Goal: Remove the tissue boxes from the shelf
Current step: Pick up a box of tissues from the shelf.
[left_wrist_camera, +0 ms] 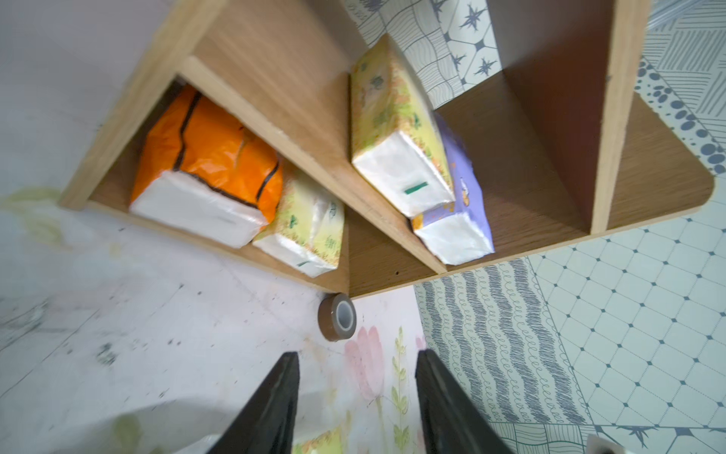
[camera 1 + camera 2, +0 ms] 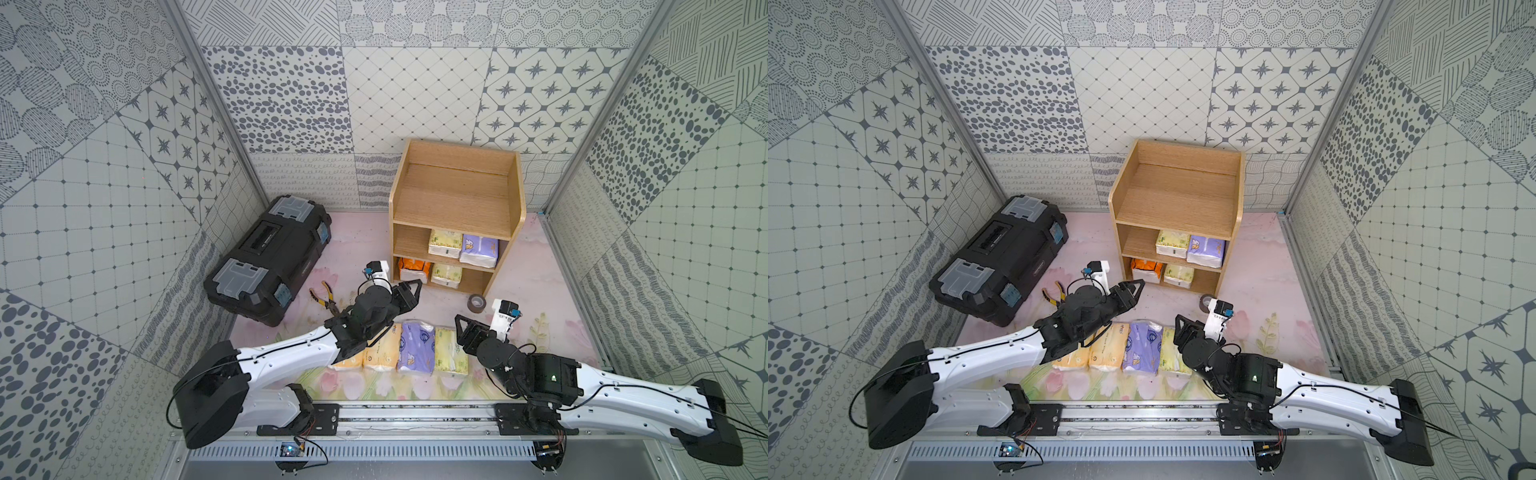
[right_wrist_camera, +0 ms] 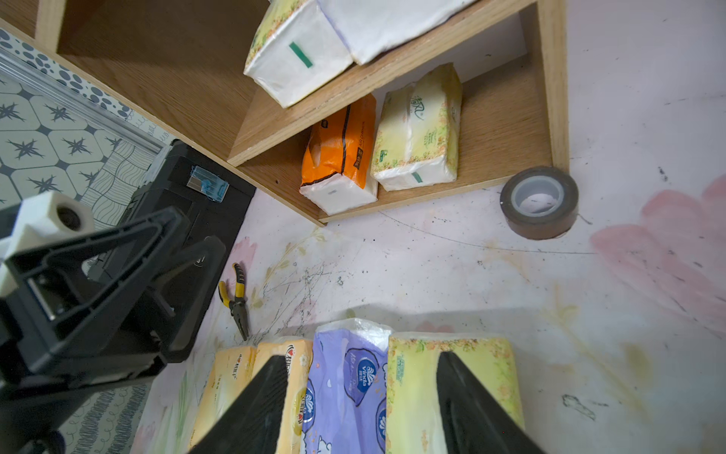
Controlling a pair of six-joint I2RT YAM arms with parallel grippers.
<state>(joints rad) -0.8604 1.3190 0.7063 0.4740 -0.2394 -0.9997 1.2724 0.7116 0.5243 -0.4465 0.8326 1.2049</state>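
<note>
Patterned grey-and-white walls close round a floral surface where four tissue packs sit in the wooden shelf. A yellow-green pack touches a lavender pack on the middle tier, and an orange pack lies beside a second yellow-green pack on the bottom tier. Four more lie side by side in a row on the surface nearer my base. My left tool, spread with nothing between its jaws, points at the shelf's lower tiers. My right tool, also spread, hangs over the row. A brown tape roll stands just beside the shelf's corner, with yellow-handled pliers and a black toolbox on my left.
</note>
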